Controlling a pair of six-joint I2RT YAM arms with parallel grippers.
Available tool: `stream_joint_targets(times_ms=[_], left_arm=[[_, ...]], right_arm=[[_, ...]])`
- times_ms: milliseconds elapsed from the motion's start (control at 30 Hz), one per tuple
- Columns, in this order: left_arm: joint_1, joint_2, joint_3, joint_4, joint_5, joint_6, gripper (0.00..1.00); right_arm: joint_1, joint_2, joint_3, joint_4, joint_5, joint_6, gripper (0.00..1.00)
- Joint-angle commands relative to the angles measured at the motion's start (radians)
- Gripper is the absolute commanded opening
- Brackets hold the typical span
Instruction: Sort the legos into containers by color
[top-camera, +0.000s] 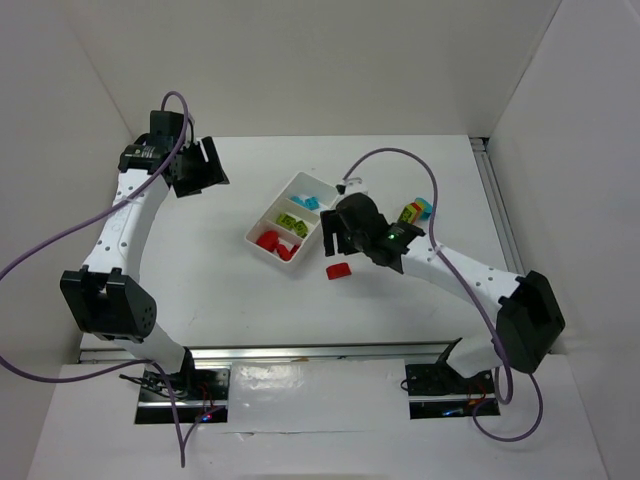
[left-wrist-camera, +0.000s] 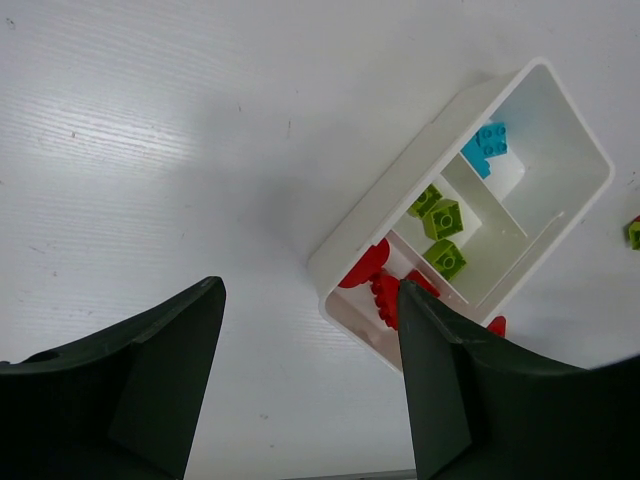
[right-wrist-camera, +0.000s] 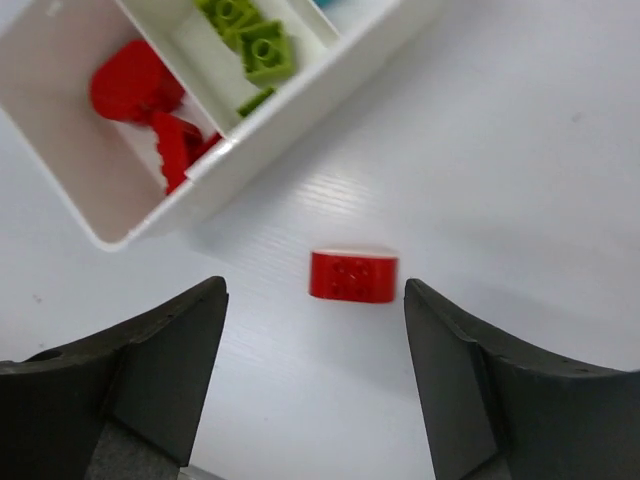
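Note:
The white tray (top-camera: 262, 230) lies mid-table with three compartments: red bricks (top-camera: 272, 242) in the near one, lime green bricks (top-camera: 291, 220) in the middle, cyan bricks (top-camera: 308, 201) in the far one. A loose red brick (top-camera: 338, 270) lies on the table just right of the tray's near end. My right gripper (top-camera: 330, 240) hovers open above it. In the right wrist view the red brick (right-wrist-camera: 352, 276) lies ahead between the open fingers (right-wrist-camera: 170, 350), beside the tray (right-wrist-camera: 300, 115). My left gripper (top-camera: 205, 165) is open and empty, far left of the tray (left-wrist-camera: 400, 175).
A stacked multicolour brick (top-camera: 415, 211) stands right of the right gripper; its green edge shows in the left wrist view (left-wrist-camera: 634, 232). White walls enclose the table on three sides. A metal rail (top-camera: 495, 200) runs along the right edge.

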Motion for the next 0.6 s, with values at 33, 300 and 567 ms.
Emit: stream_joint_targets(times_ms=[33,300,567], left_arm=[[0.004,-0.024,0.006,0.022,0.015,0.013,0.79],[0.004,-0.024,-0.003,0.022,0.025,0.013,0.78],[0.004,-0.024,-0.014,0.022,0.034,0.013,0.78]], right_arm=[[0.005,-0.010,-0.087,-0.025,0.017,0.089,0.81],[0.014,0.119,-0.096,-0.088,0.000,0.111,0.75],[0.014,0.258,-0.044,-0.089,0.043,-0.010,0.79]])
